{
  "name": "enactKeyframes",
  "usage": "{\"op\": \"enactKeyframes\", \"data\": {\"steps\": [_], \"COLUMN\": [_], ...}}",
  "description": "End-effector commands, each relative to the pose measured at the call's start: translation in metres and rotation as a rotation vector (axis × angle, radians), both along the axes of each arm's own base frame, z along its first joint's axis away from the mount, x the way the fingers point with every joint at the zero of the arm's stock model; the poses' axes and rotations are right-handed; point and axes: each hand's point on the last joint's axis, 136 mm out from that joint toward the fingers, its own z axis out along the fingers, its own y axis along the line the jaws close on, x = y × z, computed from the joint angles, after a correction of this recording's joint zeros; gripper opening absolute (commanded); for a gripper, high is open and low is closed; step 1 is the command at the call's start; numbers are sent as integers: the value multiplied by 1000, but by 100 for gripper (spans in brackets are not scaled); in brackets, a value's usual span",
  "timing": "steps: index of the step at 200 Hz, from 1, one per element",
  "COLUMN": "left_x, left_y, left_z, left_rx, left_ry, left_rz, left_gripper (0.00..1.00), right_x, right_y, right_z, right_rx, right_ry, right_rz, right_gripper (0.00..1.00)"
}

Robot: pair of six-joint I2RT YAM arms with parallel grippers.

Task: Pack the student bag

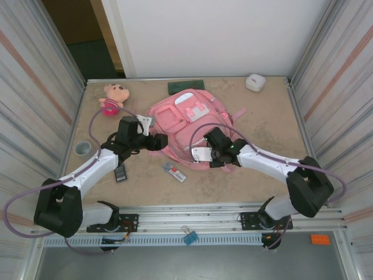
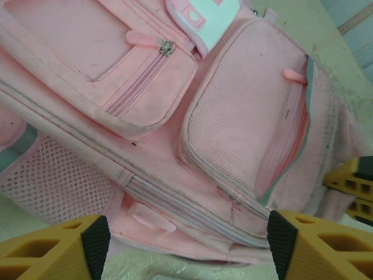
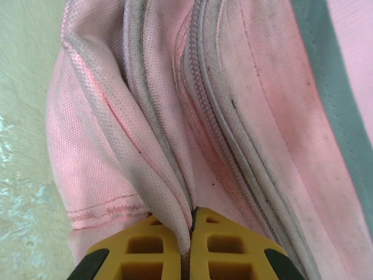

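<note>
Pinching a fabric fold beside the zip, the right gripper [image 3: 191,236] is clamped on the student bag [image 1: 183,119], which is laid mid-table [image 1: 265,119], long axis near-to-far. The left gripper [image 2: 187,240] is held apart, just beside its left edge.

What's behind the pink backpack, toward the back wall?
A flat dark green thing lies just behind the top edge of the student bag. No part of it runs under the bag.

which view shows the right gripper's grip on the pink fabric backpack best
Right wrist: the right gripper is shut on a fold of the pink fabric backpack. Top external shows the whole bag; left wrist, its pockets.
</note>
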Motion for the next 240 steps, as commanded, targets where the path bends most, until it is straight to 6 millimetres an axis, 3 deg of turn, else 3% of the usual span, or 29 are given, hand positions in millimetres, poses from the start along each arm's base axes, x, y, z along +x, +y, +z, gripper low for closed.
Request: {"op": "enactKeyframes", "data": {"steps": [1,16,33,77,145,224,240], "left_x": [2,3,5,8,14,-5,0], "left_y": [-2,-3,-5,-3,-9,5,5], "left_z": [25,34,40,40,-9,-31,-40], "left_rx": [-57,-75,-99,-149,-168,-80,-65], "left_ry": [-88,-129,-166,-211,-146,-234,-235], "left_rz": [-4,-10,-10,23,22,10,8], "left_gripper": [73,73,73,73,70,64,56], "right_x": [12,17,25,48,46,56,54], "right_y": [9,10,8,-15,-9,-10,-8], "right_z": [89,136,159,152,168,172,178], "right_rx": [226,358,366,257,324,314,331], "right_ry": [-74,-75,-95,-96,-119,-139,-146], "right_rz": [-41,-37,-27,-91,-63,-70,-61], "right_gripper": [0,0,0,0,0,0,0]}}
